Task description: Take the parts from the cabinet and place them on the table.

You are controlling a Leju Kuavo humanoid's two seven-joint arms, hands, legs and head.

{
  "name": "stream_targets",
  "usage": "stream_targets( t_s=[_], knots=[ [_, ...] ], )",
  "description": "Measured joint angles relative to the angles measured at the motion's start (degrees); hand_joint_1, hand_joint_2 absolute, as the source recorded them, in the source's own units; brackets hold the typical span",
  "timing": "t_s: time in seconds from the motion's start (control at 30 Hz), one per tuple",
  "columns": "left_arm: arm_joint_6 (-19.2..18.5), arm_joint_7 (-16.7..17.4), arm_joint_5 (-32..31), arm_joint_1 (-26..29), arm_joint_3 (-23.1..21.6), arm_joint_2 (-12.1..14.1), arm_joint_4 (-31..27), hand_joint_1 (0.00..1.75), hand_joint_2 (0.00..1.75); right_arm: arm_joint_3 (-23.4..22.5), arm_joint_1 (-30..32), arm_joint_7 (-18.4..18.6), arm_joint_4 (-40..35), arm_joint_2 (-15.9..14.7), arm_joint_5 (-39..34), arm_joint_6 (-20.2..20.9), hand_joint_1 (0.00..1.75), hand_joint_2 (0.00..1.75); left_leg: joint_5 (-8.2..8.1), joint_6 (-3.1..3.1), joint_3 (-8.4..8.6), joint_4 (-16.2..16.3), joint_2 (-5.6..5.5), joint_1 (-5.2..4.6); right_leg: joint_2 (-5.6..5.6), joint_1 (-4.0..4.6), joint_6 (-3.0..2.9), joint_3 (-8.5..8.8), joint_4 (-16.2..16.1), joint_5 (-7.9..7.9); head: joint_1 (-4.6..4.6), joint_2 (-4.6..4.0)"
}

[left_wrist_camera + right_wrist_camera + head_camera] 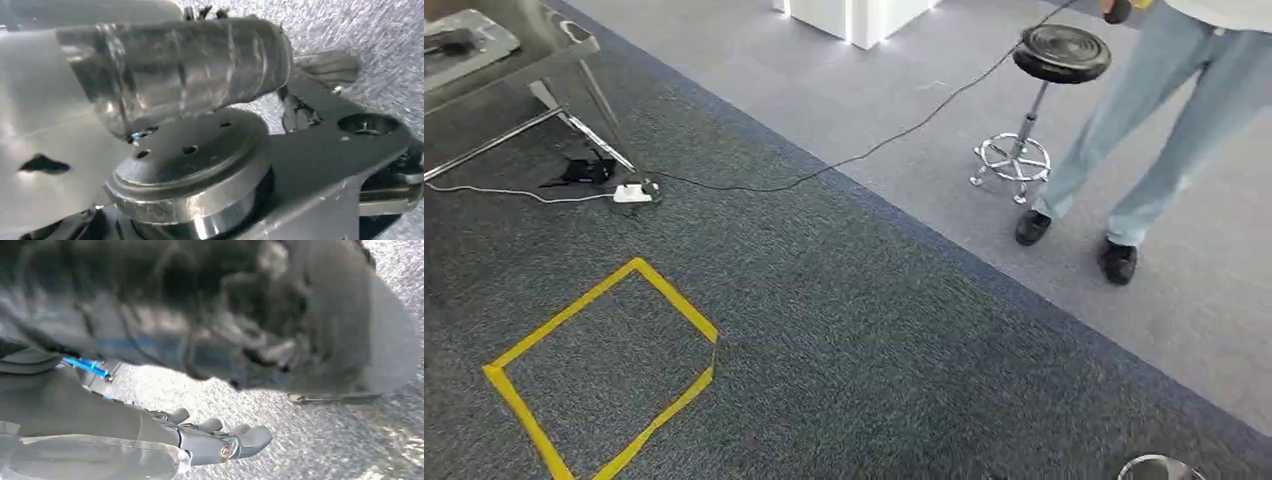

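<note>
head view looks down at dark grey carpet with a yellow tape square (604, 375) marked on it. metal table (514, 60) at upper left corner, one slanted leg showing, a grey tray-like item on top, too cropped to name. white power strip (632, 193) lies near the table leg, black cable (844, 160) runs from it across the carpet toward the stool. black round stool (1061, 52) on a chrome base stands on the lighter grey floor. person in light blue jeans and black shoes (1154, 130) stands just beside the stool. chrome rim of something (1159, 468) at the bottom right edge, can't tell what.

left wrist view: left hand (175, 70) close up, thumb lying across a metal part (200, 170), a round flanged disc with small holes joined to a flat dark plate. hand is open, nothing in it, blurred carpet behind it.

right wrist view: right hand (210, 437) hangs over carpet, fingers loosely curled, nothing in them, reads as released. view is blurred.
</note>
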Motion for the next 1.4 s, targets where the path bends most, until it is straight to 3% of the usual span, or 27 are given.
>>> stream_targets(
  t_s=[0.07,0.1,0.13,0.27,0.3,0.33,0.37,0.43,0.47,0.53,0.6,0.63,0.67,0.73,0.8,0.87,0.97,1.0,1.03,1.1,1.13,1.17,1.2,1.3,1.33,1.37,1.4],
  knots=[
    [0.1,-0.5,0.0,-0.1,0.0,0.1,0.0,0.0,0.0,0.0,0.1,0.0,0.0,0.0,-0.1,0.2,0.0,0.0,4.4,0.65,5.08,-7.2,-0.56,-0.11,1.33,0.03,0.26,-1.48,0.6,0.82,-0.04,0.0],
    [0.2,-0.7,0.0,-0.1,0.0,0.1,0.0,0.0,0.0,0.0,0.1,0.0,0.0,0.0,-0.1,0.2,0.0,0.0,5.06,1.23,8.78,-12.8,-2.25,-0.26,1.94,-0.08,0.41,-1.99,0.9,1.18,-0.09,0.0],
    [0.2,-0.9,0.0,-0.1,0.0,0.4,0.0,0.0,0.0,0.0,0.1,0.0,0.0,0.2,-0.1,0.2,0.0,0.0,3.44,1.58,10.73,-16.1,-3.75,-0.37,2.34,0.11,0.73,-2.55,1.0,1.45,-0.02,0.0],
    [-0.5,-1.4,0.0,-0.4,-0.2,0.3,0.0,0.0,0.0,0.0,0.2,0.0,0.0,0.1,-0.2,0.3,0.0,0.0,3.8,1.9,10.61,-18.2,-2.51,-0.67,4.02,-0.07,2.29,-3.16,0.7,3.16,-0.09,0.0],
    [-0.5,-1.5,0.0,-0.4,-0.2,-0.1,0.0,0.0,0.0,0.0,0.4,-0.2,0.0,0.0,-0.2,0.3,0.0,0.0,4.55,2.18,10.75,-18.9,-1.43,-0.01,3.17,-0.3,2.24,-3.41,1.6,2.69,-0.05,0.0],
    [-0.4,-1.6,0.0,-0.3,-0.2,-0.1,0.0,0.0,0.0,0.0,0.3,-0.4,0.0,0.0,-0.2,0.4,0.0,0.0,4.93,2.4,10.7,-19.2,-1.22,-0.07,1.11,0.01,2.57,-4.38,3.5,0.69,0.15,0.0],
    [-0.3,-1.7,0.0,-0.3,-0.2,0.0,0.0,0.0,0.0,0.0,0.3,-0.6,0.0,0.0,-0.1,0.5,0.0,0.0,5.26,3.03,10.52,-19.2,-0.5,-0.08,0.01,-0.25,2.97,-6.06,7.1,-2.08,0.55,0.0],
    [-0.3,-1.7,0.0,-0.1,-0.2,0.2,0.0,0.0,0.0,0.0,0.3,-1.0,0.0,0.0,-0.1,0.8,0.0,0.0,5.66,2.91,9.7,-19.1,0.84,-0.16,-0.88,-0.85,3.72,-9.52,16.3,-6.67,0.57,0.0],
    [-0.3,-1.7,0.0,0.0,-0.2,0.3,0.0,0.0,0.0,0.0,0.3,-1.1,0.0,0.0,-0.1,0.9,0.0,0.0,5.78,2.83,9.38,-18.9,1.49,-0.14,-1.06,-1.17,4.03,-9.9,18.3,-7.25,0.57,0.0],
    [-0.4,-1.6,0.0,0.0,-0.2,0.3,0.0,0.0,0.0,0.0,0.4,-1.1,0.0,0.0,-0.1,0.9,0.0,0.0,5.88,2.63,9.02,-18.6,2.58,0.01,-1.46,-1.93,4.68,-7.07,15.2,-5.19,0.57,0.0],
    [-0.4,-1.6,0.0,0.0,-0.2,0.3,0.0,0.0,0.0,0.0,0.3,-1.1,0.0,-0.1,-0.1,0.8,0.0,0.0,5.43,1.92,8.81,-17.8,3.56,0.4,-2.76,-2.51,5.26,-0.6,5.3,-1.26,0.57,0.0],
    [-0.4,-1.6,0.0,-0.1,-0.2,0.4,0.0,0.0,0.0,0.0,0.2,-1.2,0.0,-0.1,-0.1,0.8,0.0,0.0,5.01,1.26,8.7,-17.2,4.09,0.43,-4.7,-2.33,5.43,1.07,1.7,-2.06,0.55,0.0],
    [-0.4,-1.6,0.0,-0.1,-0.2,0.8,0.0,0.0,0.0,0.0,0.2,-1.2,0.0,0.0,-0.1,0.8,0.0,0.0,5.01,0.87,8.56,-17.2,4.42,0.28,-6.11,-2.08,4.85,0.52,2.9,-2.63,0.81,0.0],
    [-0.4,-1.6,0.0,-0.3,-0.2,0.9,0.0,0.0,0.0,0.0,0.3,-1.1,0.0,0.0,-0.1,0.7,0.0,0.0,4.75,-0.05,8.61,-16.3,5.01,-0.07,-4.93,-1.66,3.4,0.07,2.7,-2.15,0.13,0.0],
    [-0.4,-1.5,0.0,-0.3,-0.2,0.8,0.0,0.0,0.0,0.0,0.3,-1.1,0.1,0.0,-0.2,0.3,0.0,0.0,4.44,-0.57,8.65,-16.2,5.89,0.27,-3.94,-1.66,2.49,-0.15,2.6,-1.92,0.09,0.0],
    [-0.4,-1.4,0.0,-0.3,-0.2,0.8,0.0,0.0,0.0,0.0,0.3,-1.0,0.1,0.0,-0.2,0.4,0.0,0.0,1.39,-0.82,7.14,-12.9,1.75,0.56,-2.88,-1.55,1.63,-0.26,2.4,-1.66,-0.2,0.0],
    [-0.3,-1.1,0.1,0.0,-0.3,0.8,0.0,0.0,0.0,0.0,0.1,-1.1,0.1,0.0,-0.3,0.4,0.0,0.0,-4.0,-0.47,0.97,-0.2,0.07,0.44,-1.0,-0.64,0.77,-0.68,2.5,-1.37,-0.35,0.0],
    [-0.2,-1.1,0.1,0.1,-0.3,0.8,0.0,0.0,0.0,0.0,0.1,-1.1,0.1,0.0,-0.3,0.4,0.0,0.0,-3.63,-0.16,-0.04,1.5,0.01,0.33,-0.14,-0.27,0.64,-0.71,2.5,-1.29,-0.35,0.0],
    [-0.1,-1.0,0.3,0.2,-0.3,0.8,0.0,0.0,0.0,0.0,0.2,-1.1,0.1,0.0,-0.3,0.4,0.0,0.0,-1.95,0.27,0.34,0.2,-0.03,0.12,0.64,-0.07,0.57,-0.69,2.5,-1.24,-0.33,0.0],
    [0.0,-1.0,1.1,0.1,-0.3,0.9,0.0,0.0,0.0,0.0,0.3,-1.0,0.1,0.2,0.5,0.3,0.0,0.0,3.43,1.36,3.92,-8.2,-0.84,-0.53,2.08,0.16,0.47,-0.61,2.6,-1.16,-0.35,0.0],
    [0.1,-1.1,1.5,0.1,-0.3,0.9,0.0,0.0,0.0,0.0,0.3,-1.0,0.1,0.5,1.1,0.1,0.0,0.0,5.52,1.99,6.13,-13.2,-2.29,-0.9,2.67,0.12,0.45,-0.55,2.6,-1.12,-0.35,0.0],
    [0.2,-1.1,1.9,0.1,-0.3,1.3,0.0,0.0,0.0,0.0,0.3,-1.0,0.1,1.3,1.7,-0.1,0.0,0.0,4.71,2.39,6.65,-14.6,-4.63,-0.94,2.99,0.32,0.63,-0.76,2.7,-0.95,-0.08,0.0],
    [0.2,-1.2,2.3,0.0,-0.3,1.4,0.0,0.0,0.0,0.1,0.2,-0.9,0.1,1.4,2.1,-0.2,0.0,0.0,4.9,2.21,6.83,-15.6,-4.46,-1.14,3.72,-0.13,0.84,-1.11,2.7,-0.79,-0.2,0.0],
    [0.2,-1.3,2.4,-0.4,-0.2,1.3,0.0,0.0,0.0,0.2,0.5,-0.9,0.1,2.6,2.6,-0.8,0.0,0.0,5.66,2.7,7.4,-16.5,-3.17,-1.41,5.11,-0.43,2.06,-1.31,1.8,0.1,-0.35,0.0],
    [0.2,-1.3,2.4,-0.3,-0.2,1.2,0.0,0.0,0.0,0.2,0.6,-0.9,0.1,2.6,2.6,-0.9,0.0,0.0,6.58,2.71,8.02,-18.0,-2.12,-0.55,3.91,-0.28,1.89,-1.72,2.7,-0.4,-0.26,0.0],
    [0.3,-1.3,2.5,-0.1,-0.2,1.2,0.0,0.0,0.0,0.2,0.7,-0.9,0.1,2.8,2.6,-0.8,0.0,0.0,6.97,3.09,8.41,-19.0,-1.77,-0.72,1.09,0.2,2.2,-2.4,4.4,-2.02,-0.08,0.0],
    [0.2,-1.4,2.5,0.0,-0.2,1.2,0.0,0.0,0.0,0.2,0.6,-0.8,0.1,2.9,2.7,-0.8,0.0,0.0,7.18,3.31,8.37,-19.1,-0.96,-0.7,-0.12,0.04,2.56,-4.12,7.9,-4.46,0.18,0.0]
  ],
)
